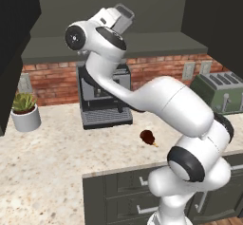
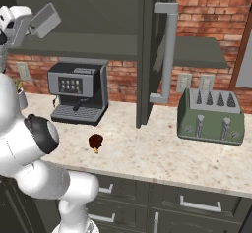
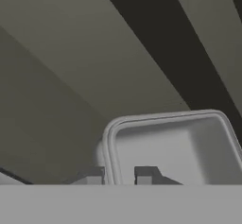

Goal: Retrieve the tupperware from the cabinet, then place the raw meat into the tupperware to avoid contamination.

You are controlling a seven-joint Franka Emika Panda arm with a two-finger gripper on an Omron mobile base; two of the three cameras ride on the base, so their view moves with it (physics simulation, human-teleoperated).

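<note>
A speckled beige bench (image 2: 162, 153) runs along a red brick wall (image 2: 211, 11). A black and silver coffee machine (image 2: 78, 92) stands at the far side, toward the left. A small potted plant (image 1: 24, 111) in a white pot sits further left. A green-grey toaster (image 2: 211, 115) stands at the right, below two wall sockets (image 2: 195, 82). Dark drawers (image 2: 197, 205) with short silver handles run beneath the bench's near edge.

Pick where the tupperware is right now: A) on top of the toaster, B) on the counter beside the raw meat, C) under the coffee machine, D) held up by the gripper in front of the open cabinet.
D: the gripper is shut on the rim of the tupperware, high above the counter, where the raw meat lies.
</note>
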